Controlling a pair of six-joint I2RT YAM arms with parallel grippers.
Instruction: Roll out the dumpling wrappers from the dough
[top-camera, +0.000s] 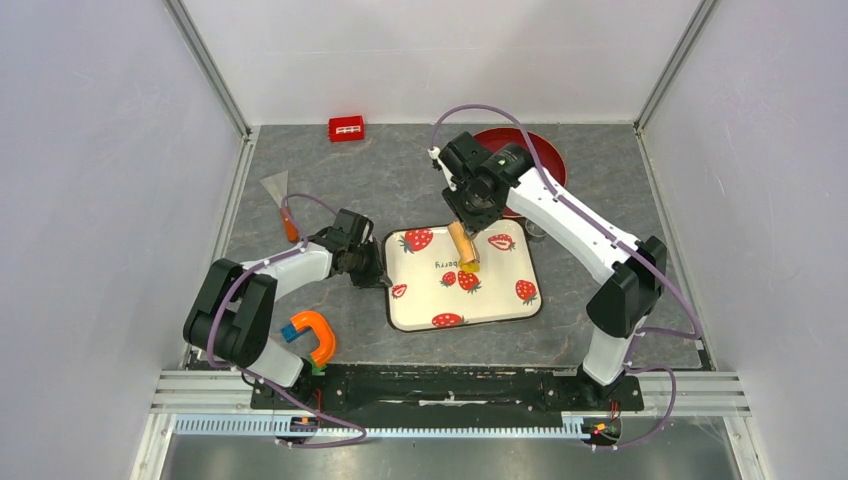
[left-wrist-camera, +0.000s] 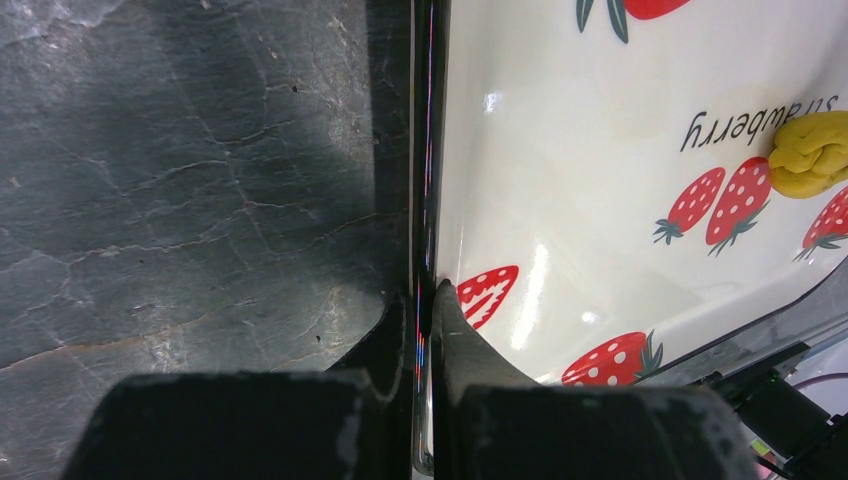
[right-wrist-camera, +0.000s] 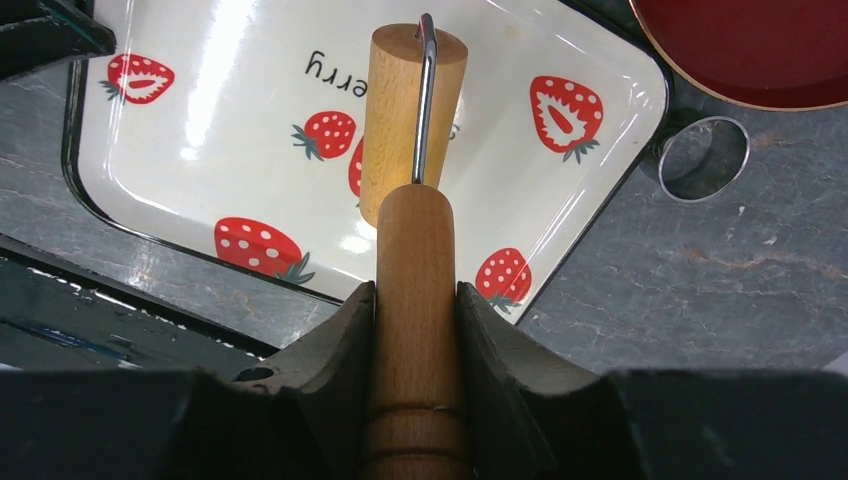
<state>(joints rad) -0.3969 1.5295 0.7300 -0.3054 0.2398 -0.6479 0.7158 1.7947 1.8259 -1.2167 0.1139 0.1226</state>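
The dough (top-camera: 470, 266), a knobbly bright-yellow lump (left-wrist-camera: 812, 155), lies on the strawberry-printed tray (top-camera: 412, 318) beside the printed lettering. It sits straight ahead of the right pincer (top-camera: 470, 212), at the far end of the wooden roller (top-camera: 461, 241). From the right wrist the roller's barrel (right-wrist-camera: 412, 110) hides the lump, and whether barrel and dough touch cannot be told.

The right pincer (right-wrist-camera: 415, 300) is clamped on the roller's handle, one finger on each side, with the barrel reaching forward over the tray floor (right-wrist-camera: 240, 90). The left pincer (top-camera: 378, 272) is closed on the tray's left rim, one finger outside on the grey table (left-wrist-camera: 200, 200) and one inside the tray wall (left-wrist-camera: 425, 300). From this pincer the dough lies ahead and to the right, well apart from its fingers.

To the right of the right pincer a metal ring cutter (right-wrist-camera: 704, 158) rests on the table just beside the tray's corner, near a red plate (right-wrist-camera: 750, 50). Beyond the left pincer lies a scraper (top-camera: 276, 188), and farther off a small red box (top-camera: 346, 128)
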